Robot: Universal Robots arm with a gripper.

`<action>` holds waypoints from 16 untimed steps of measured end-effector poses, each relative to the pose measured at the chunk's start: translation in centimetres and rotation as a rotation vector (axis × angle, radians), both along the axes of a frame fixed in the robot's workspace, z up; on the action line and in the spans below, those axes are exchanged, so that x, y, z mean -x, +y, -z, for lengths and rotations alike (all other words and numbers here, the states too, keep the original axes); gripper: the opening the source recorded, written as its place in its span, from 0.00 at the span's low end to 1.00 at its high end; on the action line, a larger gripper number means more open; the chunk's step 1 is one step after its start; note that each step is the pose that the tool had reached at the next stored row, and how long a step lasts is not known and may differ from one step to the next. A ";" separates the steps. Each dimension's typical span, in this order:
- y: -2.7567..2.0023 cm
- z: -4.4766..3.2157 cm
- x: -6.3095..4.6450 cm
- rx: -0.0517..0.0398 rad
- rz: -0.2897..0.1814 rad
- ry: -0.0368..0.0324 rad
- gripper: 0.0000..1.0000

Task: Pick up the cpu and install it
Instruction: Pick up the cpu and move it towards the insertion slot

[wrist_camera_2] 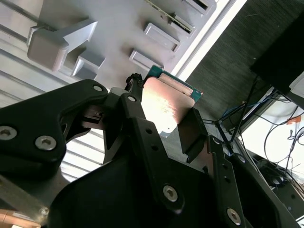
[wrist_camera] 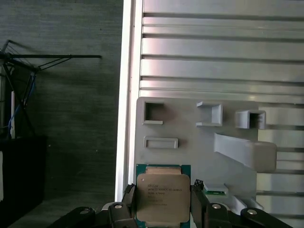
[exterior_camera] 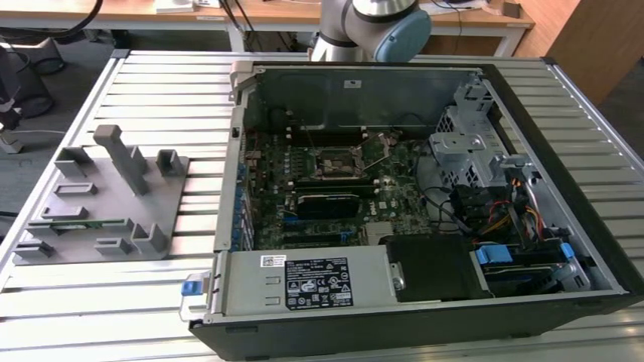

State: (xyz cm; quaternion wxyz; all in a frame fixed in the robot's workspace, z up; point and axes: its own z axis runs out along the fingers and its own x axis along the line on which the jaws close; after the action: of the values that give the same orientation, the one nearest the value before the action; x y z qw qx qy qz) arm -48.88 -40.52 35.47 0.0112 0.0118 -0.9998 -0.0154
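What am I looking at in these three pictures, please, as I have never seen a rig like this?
This is one robot arm with a two-fingered gripper at its end. The exterior view comes from a camera off the arm. It shows a slatted metal table carrying an open computer case with its motherboard exposed. At the exterior view's left lies a grey parts tray. The two wrist views come from cameras riding on the arm, looking along the gripper. In both wrist views the gripper is closed on the cpu, a flat square chip with a silver top, and the grey parts tray shows beyond it.
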 end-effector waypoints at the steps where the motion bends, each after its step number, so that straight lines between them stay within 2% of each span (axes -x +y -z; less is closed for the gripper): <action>1: 0.00 -0.13 0.0 0.0000 0.000 0.0000 0.54; 16: 0.00 -2.06 0.0 0.0000 0.000 -0.0001 0.54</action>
State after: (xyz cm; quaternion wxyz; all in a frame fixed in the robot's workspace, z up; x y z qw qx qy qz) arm -48.88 -40.52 37.53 0.0111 0.0118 -0.9998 -0.0154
